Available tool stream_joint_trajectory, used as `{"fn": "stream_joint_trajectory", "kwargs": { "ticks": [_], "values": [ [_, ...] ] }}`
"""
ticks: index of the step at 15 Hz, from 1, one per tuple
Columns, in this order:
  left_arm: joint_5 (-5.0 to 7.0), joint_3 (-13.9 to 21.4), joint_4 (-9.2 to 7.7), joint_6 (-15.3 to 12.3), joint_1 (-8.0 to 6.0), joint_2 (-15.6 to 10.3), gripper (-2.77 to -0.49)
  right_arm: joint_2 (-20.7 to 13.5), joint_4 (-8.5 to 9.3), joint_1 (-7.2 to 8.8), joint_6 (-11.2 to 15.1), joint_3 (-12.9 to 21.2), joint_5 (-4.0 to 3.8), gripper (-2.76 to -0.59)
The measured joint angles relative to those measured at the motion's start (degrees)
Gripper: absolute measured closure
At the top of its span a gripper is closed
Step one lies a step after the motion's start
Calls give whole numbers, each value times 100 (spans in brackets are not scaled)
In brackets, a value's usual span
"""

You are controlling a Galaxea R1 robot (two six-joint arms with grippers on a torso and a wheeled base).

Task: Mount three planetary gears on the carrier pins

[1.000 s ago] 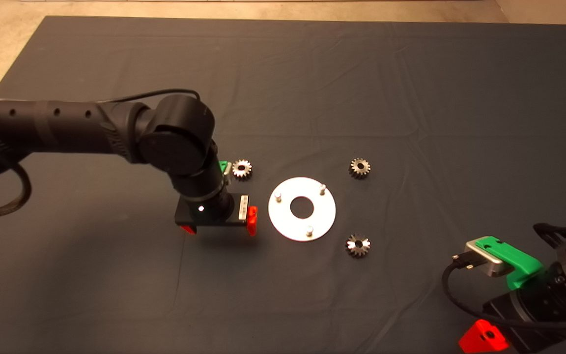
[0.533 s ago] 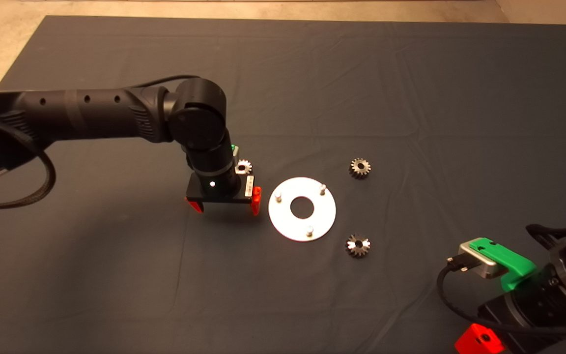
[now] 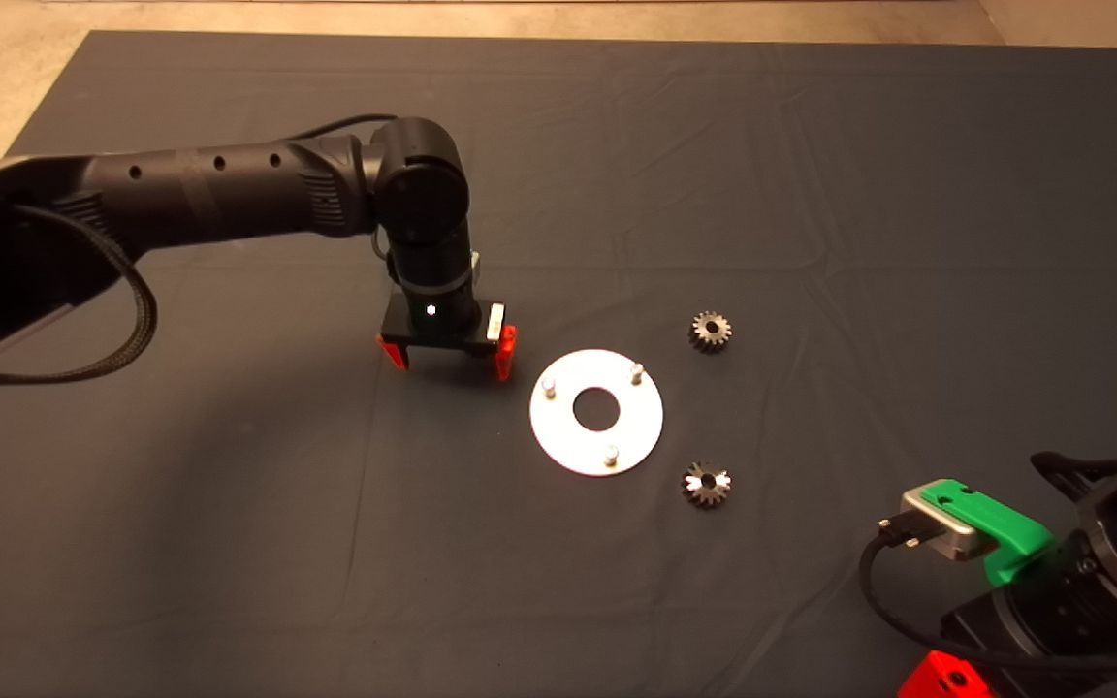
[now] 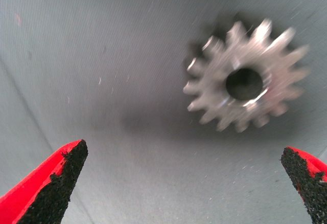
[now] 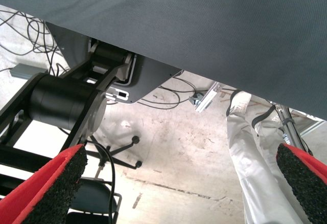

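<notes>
The planetary gears are all loose on the mat point(image 3: 229, 543), none on a pin yet. Leftmost of them is the gear under the left arm: over the last second the left gripper point(image 3: 449, 353) has travelled away from the near edge toward the far one, and it now hangs right over that gear, so the overhead view no longer shows it. The wrist camera does: the gear point(image 4: 246, 82) lies flat on the cloth, ahead of and between the two red fingers point(image 4: 46, 191), which stand wide apart with nothing between them. I'd say this is the line-up before a descent and pinch, so the first pick is about to begin.

That gear has no long side to speak of; it is a round disc, its bore pointing straight up, teeth radiating evenly, so any grip angle should serve.

Next along, near the middle of the mat, sits the round plate point(image 3: 558, 436) with its carrier pins point(image 3: 549, 387) upright and bare. Beyond it toward the right edge lie the other two gears, one on the far side point(image 3: 711, 332) and one on the near side point(image 3: 707, 483), both flat, holes upward, close to the plate but clear of it.

At the near right corner the right gripper point(image 5: 179, 193) waits off the mat's edge, fingers spread, its camera showing floor, cables and a person's leg point(image 5: 255, 168).
</notes>
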Motion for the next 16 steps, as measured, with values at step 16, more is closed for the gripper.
{"fn": "stream_joint_trajectory", "kwargs": {
  "ticks": [16],
  "values": [
    [-710, -794, -384, 781, -155, 462, -275, 16, 2, -127, 0, 0, 2, -276]
  ]
}}
